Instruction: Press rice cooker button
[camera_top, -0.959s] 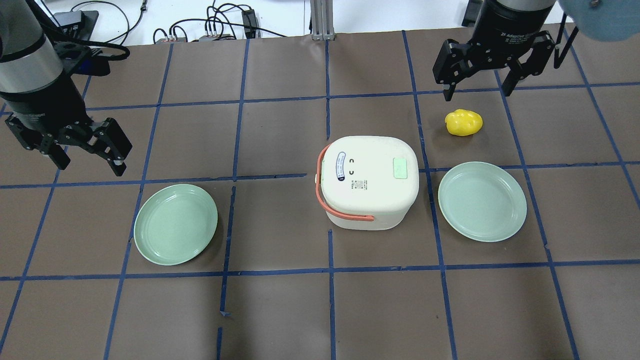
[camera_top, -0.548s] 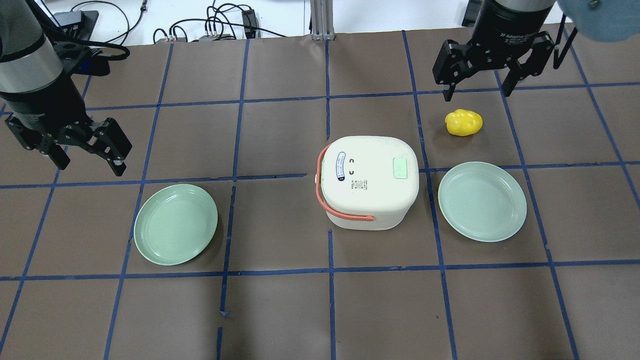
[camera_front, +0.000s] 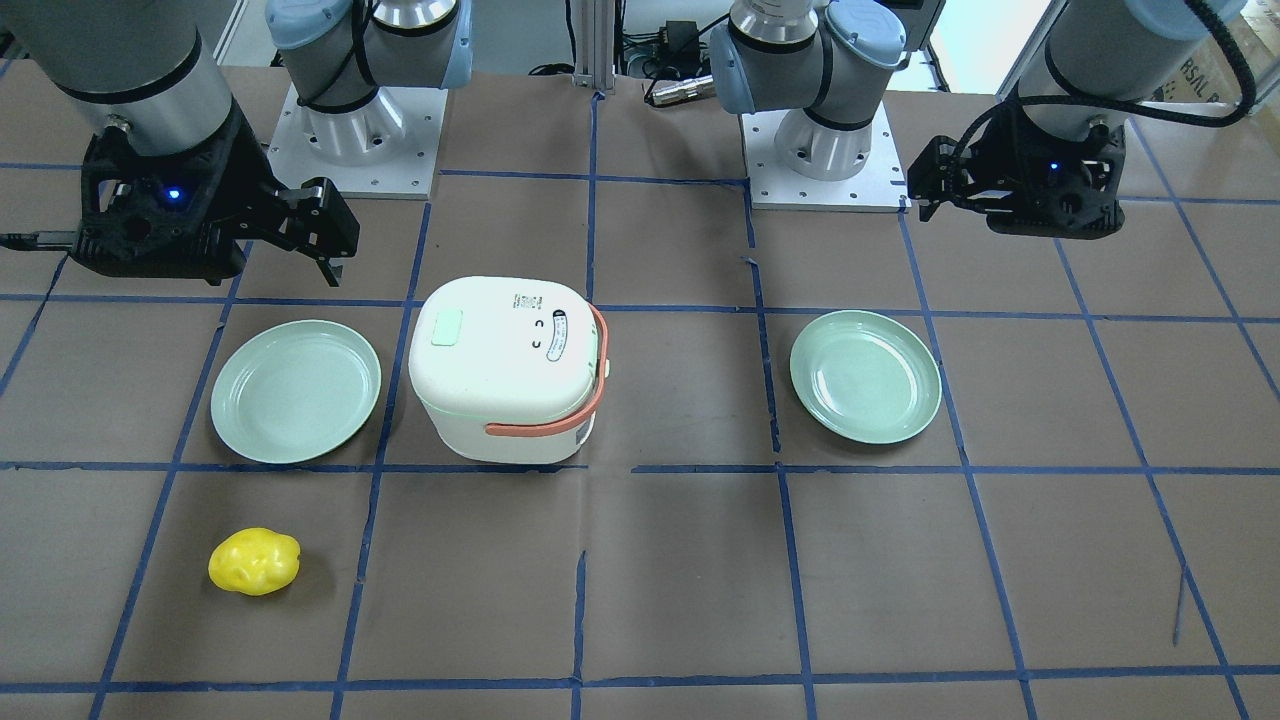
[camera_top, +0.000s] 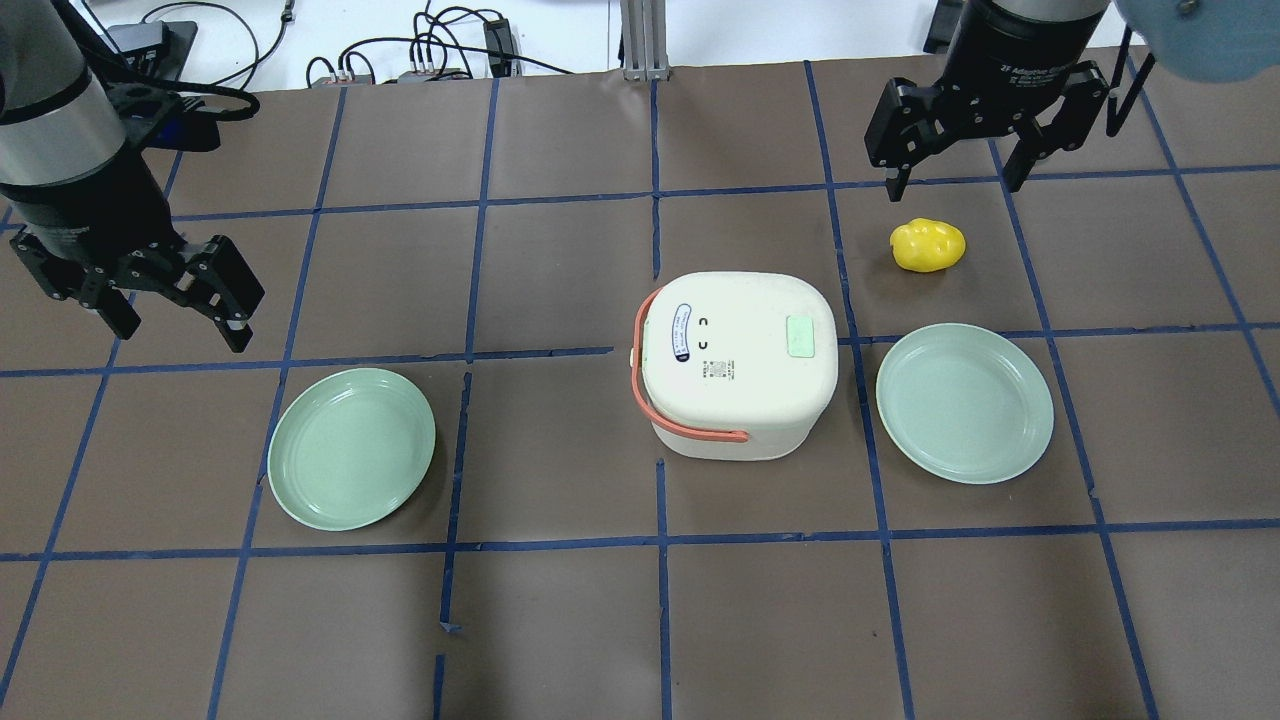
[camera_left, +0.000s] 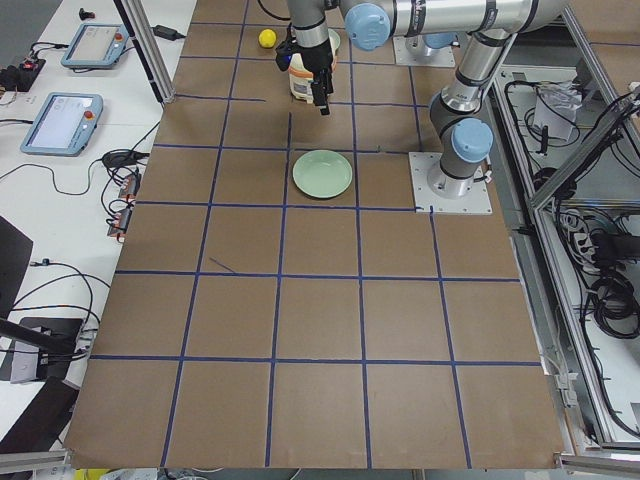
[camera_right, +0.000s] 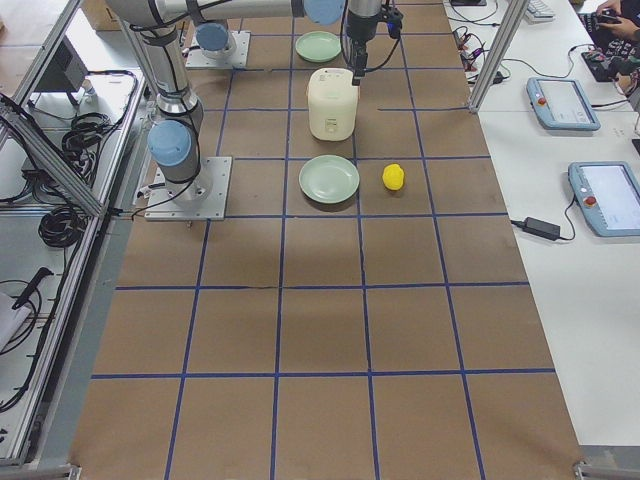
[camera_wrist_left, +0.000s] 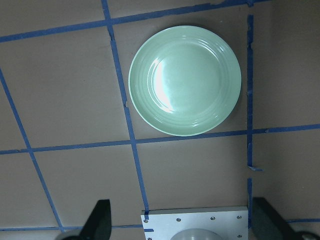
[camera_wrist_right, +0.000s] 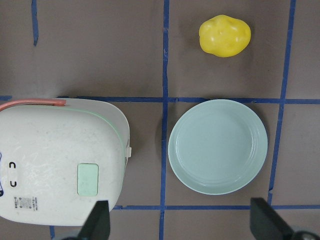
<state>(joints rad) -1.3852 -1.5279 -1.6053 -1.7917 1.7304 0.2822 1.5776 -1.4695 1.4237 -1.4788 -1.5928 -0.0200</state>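
A smooth cream plastic rice cooker (camera_top: 738, 360) with rounded corners and a coral hoop handle is sitting near the middle of the matte brown, blue-taped worktop (camera_top: 560, 620). Its one pale green rectangular button (camera_top: 802, 336) is lying on the lid, towards the right end. Two glossy round green plates (camera_top: 352, 447) (camera_top: 964, 402) are flanking it. One lumpy yellow lump (camera_top: 928, 245) is lying nearer the far edge. The left hand (camera_top: 180, 330) and right hand (camera_top: 953, 186) are hanging spread wide, gripping nothing.

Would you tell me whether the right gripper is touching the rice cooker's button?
Apart. The overhead exterior view shows bare table between the right gripper and the rice cooker's green button.
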